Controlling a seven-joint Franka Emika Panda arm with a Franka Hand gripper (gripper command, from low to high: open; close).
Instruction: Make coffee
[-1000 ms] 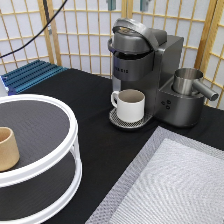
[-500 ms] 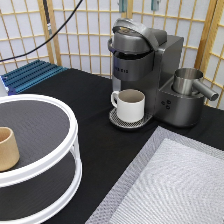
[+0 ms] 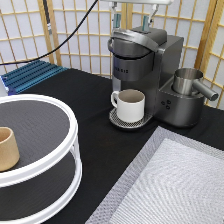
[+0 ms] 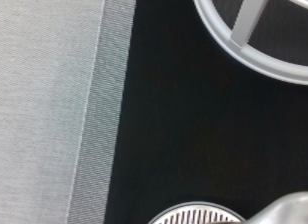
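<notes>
Since half a second ago the gripper point(image 3: 130, 25) has dropped lower into the exterior view's top edge, and the coffee machine's lid has come down too. At the exterior view's left, a tan handleless cup point(image 3: 7, 147) stands on the upper tier of a white round rack point(image 3: 75, 135), well apart from the machine and seemingly parked there as a spare. Behind the rack, a blue ribbed tray point(image 3: 35, 75) lies by the screen. Toward the middle, the white mug point(image 3: 131, 105) sits upright on the round drip tray point(image 3: 116, 120), right under the spout of the coffee machine point(image 3: 165, 55), where it would catch the brew. The gripper hangs directly above the machine's lid, its jaws apart with nothing between them, which reads as work at the lid rather than at the mug. The lid looks lowered. The coffee pod shows in neither view, so I cannot tell where it is, or whether it is already inside. Further right, a metal jug point(image 3: 187, 80) rests on the machine's side platform. A grey woven mat point(image 3: 175, 185) covers the black surface point(image 3: 95, 95) at the exterior view's bottom right. The wrist view looks down on the mat's edge point(image 4: 38, 100), the rack's rim point(image 4: 241, 55) and the drip tray's grille point(image 4: 188, 216).
</notes>
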